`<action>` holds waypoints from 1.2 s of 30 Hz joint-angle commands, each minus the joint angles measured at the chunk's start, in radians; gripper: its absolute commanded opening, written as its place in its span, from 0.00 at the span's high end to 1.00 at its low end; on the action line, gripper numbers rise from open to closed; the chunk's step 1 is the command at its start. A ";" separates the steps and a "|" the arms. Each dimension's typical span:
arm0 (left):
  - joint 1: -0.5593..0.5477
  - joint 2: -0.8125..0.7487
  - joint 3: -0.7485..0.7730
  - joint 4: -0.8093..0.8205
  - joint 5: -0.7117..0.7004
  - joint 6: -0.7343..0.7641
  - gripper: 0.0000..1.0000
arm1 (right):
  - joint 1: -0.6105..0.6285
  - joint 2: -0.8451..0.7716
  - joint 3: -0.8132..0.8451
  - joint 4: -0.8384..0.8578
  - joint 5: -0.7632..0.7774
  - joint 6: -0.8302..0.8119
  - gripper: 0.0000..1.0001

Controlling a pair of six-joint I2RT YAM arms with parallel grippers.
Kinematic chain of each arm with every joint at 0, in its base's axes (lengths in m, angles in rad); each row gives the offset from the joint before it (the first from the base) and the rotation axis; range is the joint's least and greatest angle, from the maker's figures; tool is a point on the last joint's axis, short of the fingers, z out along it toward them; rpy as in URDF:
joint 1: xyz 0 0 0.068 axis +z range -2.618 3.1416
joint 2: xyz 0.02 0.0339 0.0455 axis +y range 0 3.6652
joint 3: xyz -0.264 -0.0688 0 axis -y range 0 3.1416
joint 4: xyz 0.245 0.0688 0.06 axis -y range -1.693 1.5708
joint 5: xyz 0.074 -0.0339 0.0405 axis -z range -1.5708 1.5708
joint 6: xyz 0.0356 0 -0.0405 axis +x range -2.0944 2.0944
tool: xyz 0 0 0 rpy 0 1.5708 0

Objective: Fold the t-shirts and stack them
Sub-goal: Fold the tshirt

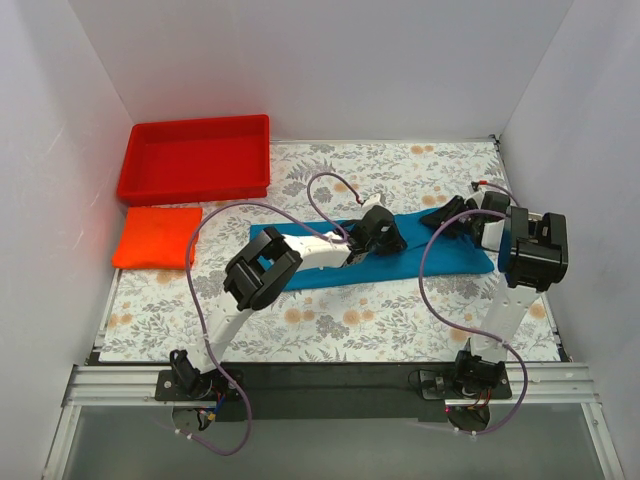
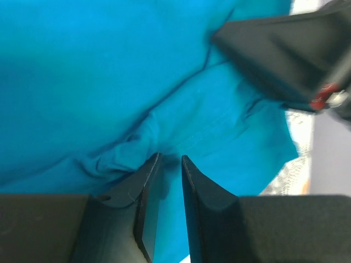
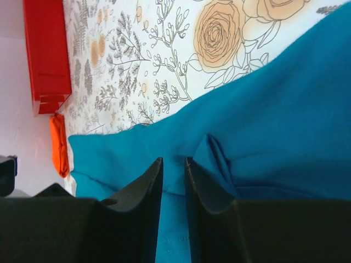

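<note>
Folding blue shirt [image 1: 400,262]; orange shirt [image 1: 157,237] looks done. Left claw [image 2: 170,158], right claw [image 3: 174,160] narrow on cloth, grip: cannot tell. Next, you need 2 firm pinches, matched lift.

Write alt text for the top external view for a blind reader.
A teal-blue t-shirt lies as a long band across a floral table, with the left gripper at its middle and the right gripper near its right end. A folded orange-red t-shirt sits at the left edge, just in front of a red tray.
</note>
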 commanded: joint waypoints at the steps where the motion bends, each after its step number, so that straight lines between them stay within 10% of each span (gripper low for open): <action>1: 0.025 0.004 0.001 -0.001 0.004 -0.019 0.79 | -0.046 0.045 -0.009 0.132 -0.004 0.002 0.71; 15: 0.051 -0.260 -0.064 -0.115 0.039 0.170 0.37 | -0.076 -0.194 -0.139 0.140 0.001 0.065 0.68; 29: 0.203 -0.322 -0.149 -0.334 -0.320 0.628 0.42 | -0.002 -0.590 -0.441 -0.273 0.344 -0.100 0.61; 36: 0.255 -0.248 -0.134 -0.486 -0.345 0.565 0.47 | -0.002 -0.515 -0.415 -0.281 0.356 -0.108 0.61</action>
